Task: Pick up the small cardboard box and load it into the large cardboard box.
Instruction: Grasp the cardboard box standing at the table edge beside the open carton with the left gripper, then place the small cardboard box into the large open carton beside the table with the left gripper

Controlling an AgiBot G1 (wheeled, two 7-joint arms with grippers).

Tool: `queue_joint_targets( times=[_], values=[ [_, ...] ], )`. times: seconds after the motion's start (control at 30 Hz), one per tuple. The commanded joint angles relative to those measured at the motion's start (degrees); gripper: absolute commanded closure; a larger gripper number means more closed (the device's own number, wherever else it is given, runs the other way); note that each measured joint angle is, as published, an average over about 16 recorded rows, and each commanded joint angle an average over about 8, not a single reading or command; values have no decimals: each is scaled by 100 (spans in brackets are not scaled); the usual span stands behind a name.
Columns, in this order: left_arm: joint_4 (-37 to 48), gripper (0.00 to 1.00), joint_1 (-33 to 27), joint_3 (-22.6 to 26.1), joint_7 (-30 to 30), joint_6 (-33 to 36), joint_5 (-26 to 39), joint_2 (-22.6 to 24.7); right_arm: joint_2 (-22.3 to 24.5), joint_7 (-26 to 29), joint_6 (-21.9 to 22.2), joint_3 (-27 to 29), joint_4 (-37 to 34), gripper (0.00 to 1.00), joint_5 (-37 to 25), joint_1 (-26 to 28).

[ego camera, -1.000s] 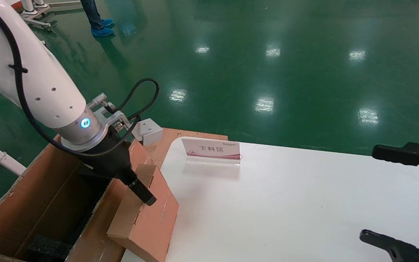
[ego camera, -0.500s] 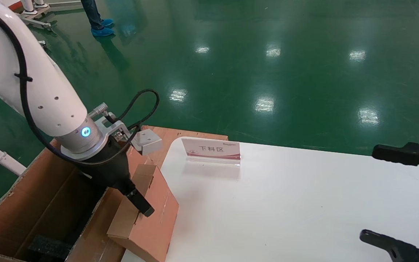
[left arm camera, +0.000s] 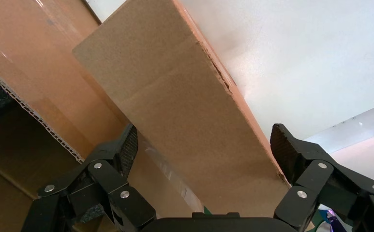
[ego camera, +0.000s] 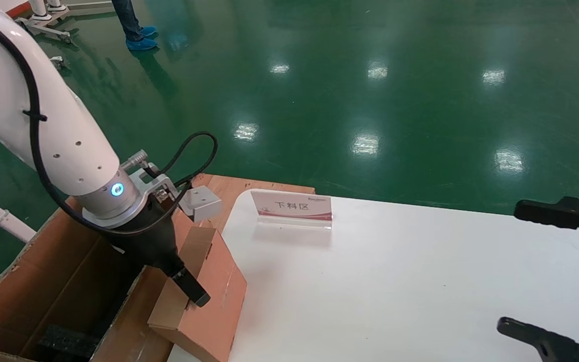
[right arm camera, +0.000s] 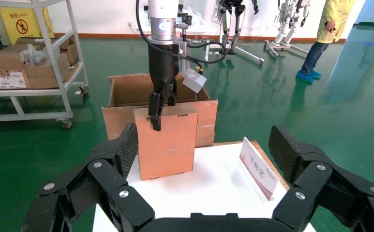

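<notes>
The small cardboard box (ego camera: 211, 296) stands on end at the left edge of the white table (ego camera: 395, 281), against the large cardboard box (ego camera: 68, 271), which is open with black foam at its bottom. My left gripper (ego camera: 186, 295) is open and straddles the small box's top; one finger lies over the table-side face and the other is hidden behind the box. In the left wrist view the small box (left arm camera: 175, 106) fills the space between the pads, with a small gap on each side. My right gripper (ego camera: 513, 266) is open and empty at the table's right edge.
A clear sign stand with a pink label (ego camera: 292, 208) sits at the table's back left. A wooden board lies under the table corner. A person (right arm camera: 320, 38) stands on the green floor, and a shelf cart with cartons (right arm camera: 30, 72) stands beyond the large box (right arm camera: 127, 89).
My left gripper has come down a little over the small box's top, its visible finger sliding lower on the box face. The box and the right arm have not moved.
</notes>
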Motion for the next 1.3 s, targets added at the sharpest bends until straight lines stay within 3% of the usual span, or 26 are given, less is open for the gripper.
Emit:
queue_joint_targets(
  times=[0.03,0.07,0.1,1.3],
  values=[
    [0,82,1,-3,2,-1,0,1,0,0,0,0,0,83,0,0],
    [0,94,1,-7,3,0,1,1,0,0,0,0,0,95,0,0],
    [0,100,1,-9,4,0,3,2,0,0,0,0,0,100,0,0],
    [16,100,1,-38,23,13,20,16,0,1,-1,-1,0,100,-1,0]
  ],
)
